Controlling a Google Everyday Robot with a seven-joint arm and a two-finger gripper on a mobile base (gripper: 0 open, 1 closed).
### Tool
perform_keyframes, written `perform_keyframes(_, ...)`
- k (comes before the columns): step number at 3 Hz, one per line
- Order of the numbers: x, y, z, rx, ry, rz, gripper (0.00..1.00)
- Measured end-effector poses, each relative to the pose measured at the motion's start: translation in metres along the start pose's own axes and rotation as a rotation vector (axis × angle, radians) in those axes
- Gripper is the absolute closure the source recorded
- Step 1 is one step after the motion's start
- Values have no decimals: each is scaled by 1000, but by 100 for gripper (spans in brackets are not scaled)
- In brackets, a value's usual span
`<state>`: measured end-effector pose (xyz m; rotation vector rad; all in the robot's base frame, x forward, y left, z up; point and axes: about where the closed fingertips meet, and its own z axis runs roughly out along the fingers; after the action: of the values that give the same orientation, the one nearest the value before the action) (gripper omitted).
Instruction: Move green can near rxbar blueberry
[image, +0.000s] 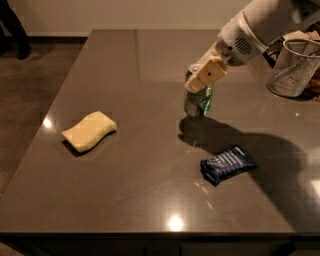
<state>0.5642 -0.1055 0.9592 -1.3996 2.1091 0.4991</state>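
The green can (199, 101) is upright near the middle of the dark table (135, 195), held just above its own shadow. My gripper (202, 76) comes in from the upper right and is shut on the can's upper part; one tan finger (206, 75) covers the can's top front. The rxbar blueberry (228, 163), a dark blue wrapper, lies flat on the table to the front right of the can, about a can's height away from it.
A pale yellow wavy sponge (89, 131) lies on the left of the table. A wire mesh basket (295, 67) stands at the right back edge. The white arm (260, 27) reaches over the table's right back part.
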Motion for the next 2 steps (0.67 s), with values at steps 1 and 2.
perform_keyframes(1,32,1,-14,12,-1,56,100)
perform_keyframes(2,59,11,-23,23,-35,78,100)
